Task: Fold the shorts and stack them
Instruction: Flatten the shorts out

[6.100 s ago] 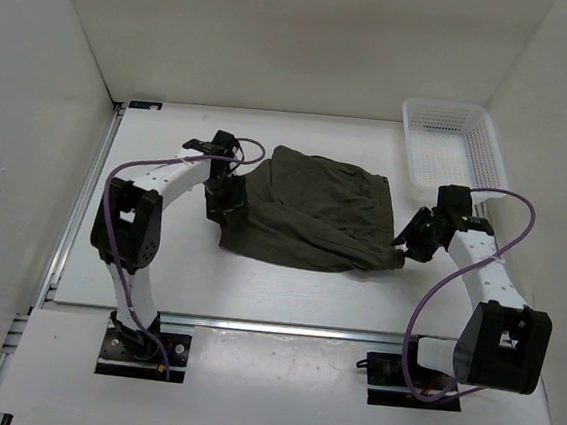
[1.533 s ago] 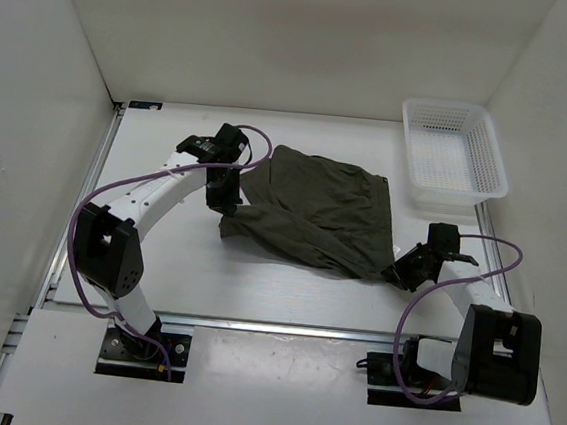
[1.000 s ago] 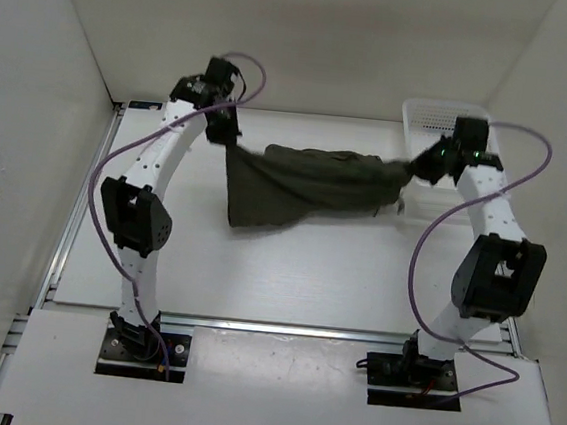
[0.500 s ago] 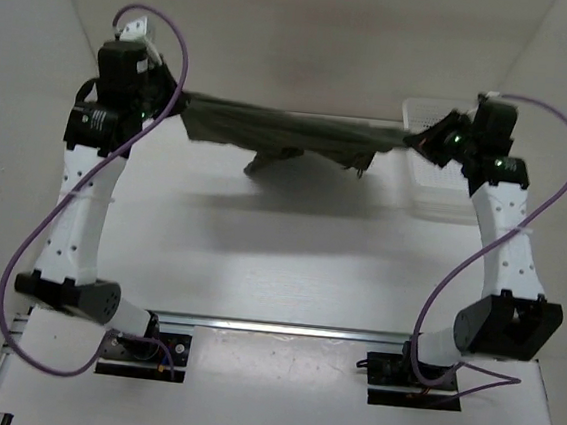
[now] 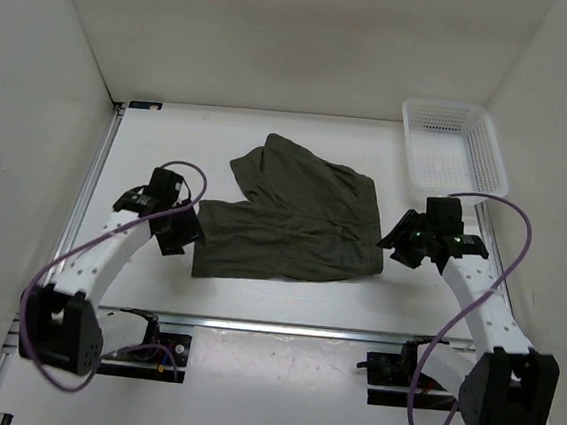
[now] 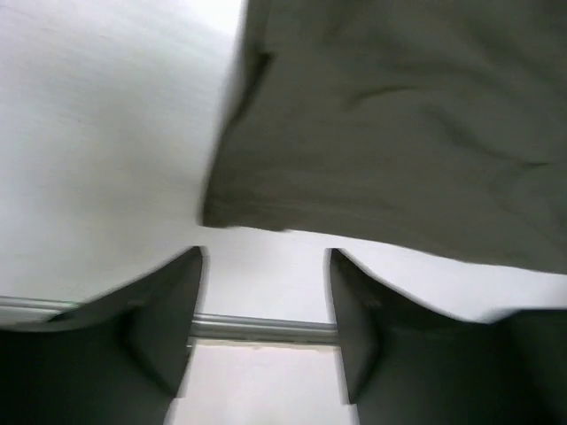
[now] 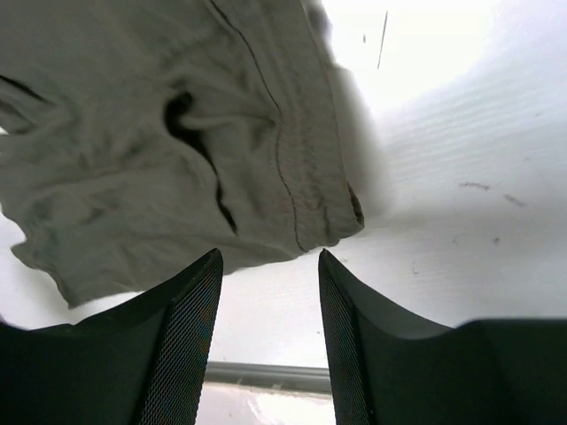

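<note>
The shorts (image 5: 293,218) lie spread flat in the middle of the counter (image 5: 285,303), touching neither arm. Their waistband runs along the side facing the counter's right edge. The two legs point toward the left edge, one angled to the far edge and the other lying closer to the near edge.

The left arm (image 5: 109,246) reaches in low from the near left corner. The left fingers (image 6: 168,310) are released, spread apart with only bare counter between them. A hem corner of the nearer leg (image 6: 390,142) sits just beyond their tips.

The right arm (image 5: 477,291) bends in from the near right corner. The right fingers (image 7: 182,336) are released as well, parted over bare counter. The waistband's near corner (image 7: 328,204) lies just ahead of them, with a dark pocket slit showing in the wrinkled cloth.

A white basket (image 5: 453,149) stands in the far right corner, apart from the shorts.
</note>
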`<state>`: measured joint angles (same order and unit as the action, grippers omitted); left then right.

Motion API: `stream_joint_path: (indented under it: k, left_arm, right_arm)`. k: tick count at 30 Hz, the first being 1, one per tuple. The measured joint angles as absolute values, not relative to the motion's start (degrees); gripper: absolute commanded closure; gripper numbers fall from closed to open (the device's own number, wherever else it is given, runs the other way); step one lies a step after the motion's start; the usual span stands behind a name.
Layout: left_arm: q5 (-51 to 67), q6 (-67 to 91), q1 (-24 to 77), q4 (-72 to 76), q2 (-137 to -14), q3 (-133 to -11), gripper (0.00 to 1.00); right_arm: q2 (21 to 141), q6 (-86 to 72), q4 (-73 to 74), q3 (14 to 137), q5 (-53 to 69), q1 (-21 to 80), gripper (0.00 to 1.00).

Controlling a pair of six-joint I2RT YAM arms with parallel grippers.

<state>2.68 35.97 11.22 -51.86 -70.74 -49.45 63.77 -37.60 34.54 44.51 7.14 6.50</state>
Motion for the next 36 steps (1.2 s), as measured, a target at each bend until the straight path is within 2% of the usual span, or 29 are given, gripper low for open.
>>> stream_joint_path:
  k: [1, 2, 4, 6, 8, 10, 11, 12, 15, 20, 22, 24, 26, 29, 36]
  left_arm:
    - [2.9, 36.9, 11.2, -51.9, -67.5, -49.7, 0.48]
    - [3.4, 37.8, 11.2, -52.0, -64.3, -49.9, 0.52]
    - [4.4, 39.4, 11.2, -52.1, -60.0, -50.2, 0.54]
    - [5.7, 41.3, 11.5, -51.9, -58.0, -49.1, 0.38]
    - [7.1, 43.1, 11.5, -51.8, -58.1, -46.3, 0.31]
    - [9.1, 44.7, 11.6, -51.7, -59.8, -42.5, 0.19]
    - [10.0, 45.4, 11.6, -51.7, -60.9, -40.5, 0.16]
    - [10.7, 46.2, 11.6, -51.9, -62.0, -38.9, 0.12]
    - [11.5, 48.2, 11.6, -51.8, -64.7, -36.6, 0.08]
    - [11.2, 50.2, 11.6, -47.9, -70.9, -36.5, 0.08]
    - [10.2, 50.8, 11.8, -46.9, -74.3, -36.9, 0.09]
    - [9.0, 51.4, 12.2, -45.5, -77.7, -37.6, 0.15]
    - [8.3, 52.0, 12.5, -45.4, -80.4, -39.2, 0.39]
    - [7.1, 52.8, 13.3, -44.2, -83.2, -41.3, 0.88]
    - [5.8, 52.4, 14.9, -42.2, -83.7, -43.0, 0.9]
  right_arm:
    - [61.8, -37.3, 35.2, 45.3, 6.1, 6.5, 0.47]
    - [60.6, -37.0, 35.7, 45.9, 5.5, 6.4, 0.47]
    - [59.2, -36.8, 36.5, 47.0, 4.5, 6.3, 0.47]
    - [58.5, -36.5, 37.3, 47.1, 3.9, 6.3, 0.47]
    - [58.3, -36.5, 38.0, 46.5, 4.0, 6.2, 0.47]
    - [57.8, -36.6, 38.4, 45.0, 4.4, 6.1, 0.47]
    - [57.4, -36.8, 38.7, 44.0, 4.8, 6.1, 0.39]
    - [57.0, -37.2, 38.9, 43.0, 5.2, 6.1, 0.36]
    - [55.8, -37.7, 39.7, 39.3, 6.9, 6.0, 0.35]
    - [54.5, -38.8, 40.7, 35.6, 9.0, 5.7, 0.35]
    - [54.3, -39.0, 40.5, 35.3, 9.5, 5.6, 0.31]
    - [54.1, -39.6, 40.1, 34.7, 10.3, 5.6, 0.3]
    - [54.1, -40.2, 38.8, 33.5, 11.2, 5.6, 0.3]
    - [55.5, -41.8, 36.2, 31.0, 12.7, 5.3, 0.3]
    - [63.2, -46.0, 28.1, 26.3, 14.8, 5.2, 0.32]
